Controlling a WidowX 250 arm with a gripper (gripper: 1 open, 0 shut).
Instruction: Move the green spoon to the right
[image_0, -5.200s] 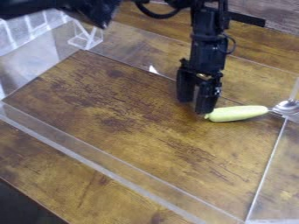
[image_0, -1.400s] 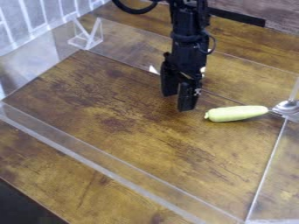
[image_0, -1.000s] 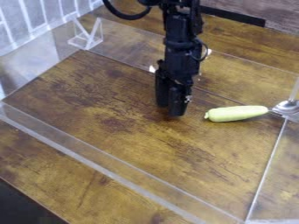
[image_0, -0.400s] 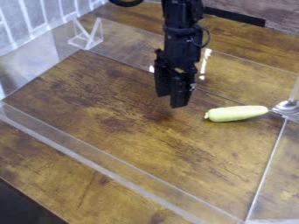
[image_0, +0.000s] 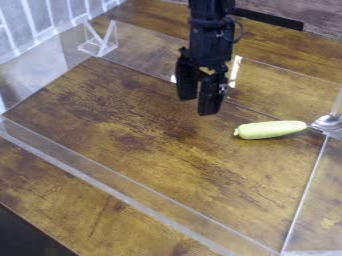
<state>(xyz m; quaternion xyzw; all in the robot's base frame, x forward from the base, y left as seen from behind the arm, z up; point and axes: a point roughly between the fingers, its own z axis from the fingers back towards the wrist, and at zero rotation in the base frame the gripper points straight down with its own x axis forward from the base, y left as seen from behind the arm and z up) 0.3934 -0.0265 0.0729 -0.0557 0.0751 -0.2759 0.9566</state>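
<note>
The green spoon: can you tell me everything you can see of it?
The green spoon lies flat at the right of the picture, on the brown wood-look surface. Its thick, rounded, pale yellow-green handle looks like smooth plastic. The shiny silvery metal end points right, reaching the picture's edge. The gripper is left of it, not touching.

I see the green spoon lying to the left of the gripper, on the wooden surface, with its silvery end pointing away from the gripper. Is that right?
Not quite: in the camera view, the green spoon lies to the right of the gripper. It is on the wooden surface, silvery end pointing away from the gripper.
</note>
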